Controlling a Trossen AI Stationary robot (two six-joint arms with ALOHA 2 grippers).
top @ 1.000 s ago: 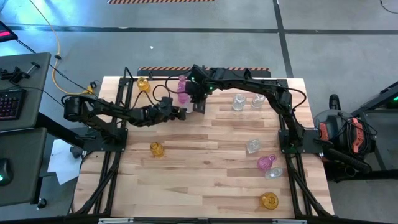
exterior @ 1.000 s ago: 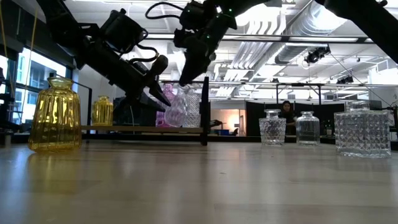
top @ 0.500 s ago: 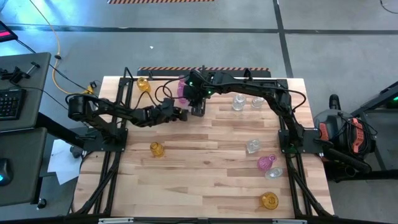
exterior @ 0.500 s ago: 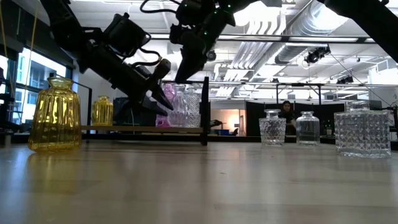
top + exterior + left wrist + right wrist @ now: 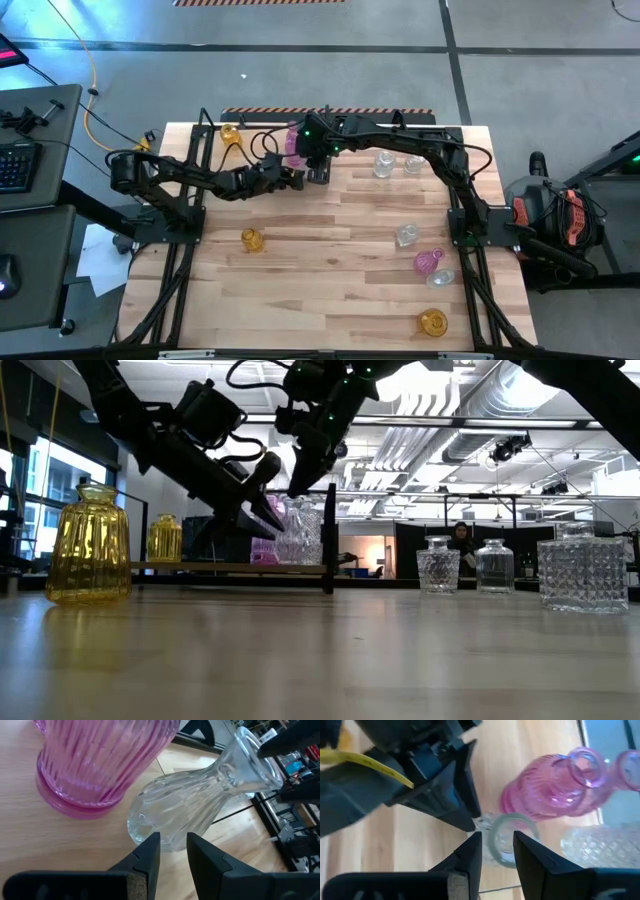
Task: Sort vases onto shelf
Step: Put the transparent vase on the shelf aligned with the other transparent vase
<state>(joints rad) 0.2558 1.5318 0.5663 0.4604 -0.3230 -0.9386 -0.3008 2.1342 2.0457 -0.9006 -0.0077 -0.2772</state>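
Observation:
A clear ribbed vase (image 5: 190, 800) leans on the shelf board (image 5: 200, 568), beside an upright pink vase (image 5: 95, 765). Both stand close to the shelf's black divider (image 5: 331, 540). My right gripper (image 5: 497, 842) comes down onto the clear vase's mouth and is not yet shut on it. My left gripper (image 5: 172, 840) reaches in low from the table's left. Its fingers stand slightly apart with nothing between them, their tips at the vase's lower body. A second pink vase (image 5: 627, 765) and a cut-glass clear vase (image 5: 600, 845) stand just beyond. A yellow vase (image 5: 231, 135) stands at the shelf's left end. My left gripper has both fingertips (image 5: 152, 842) against the clear vase's lower body (image 5: 165, 832), near its base, slanting down from the table's left. My right gripper is at the clear vase's rim (image 5: 492, 845) from above; one finger seems to be inside the mouth and one outside. The vase is tilted, base down on the shelf board.
On the open tabletop stand a yellow vase (image 5: 252, 240) at the left, two clear vases (image 5: 383, 163) (image 5: 413, 160) at the far right, and a clear (image 5: 406, 235), a pink (image 5: 428, 262), another clear (image 5: 438, 279) and a yellow vase (image 5: 432, 322) at the near right.
My right gripper has stayed in place above the shelf. Its opening has not changed.

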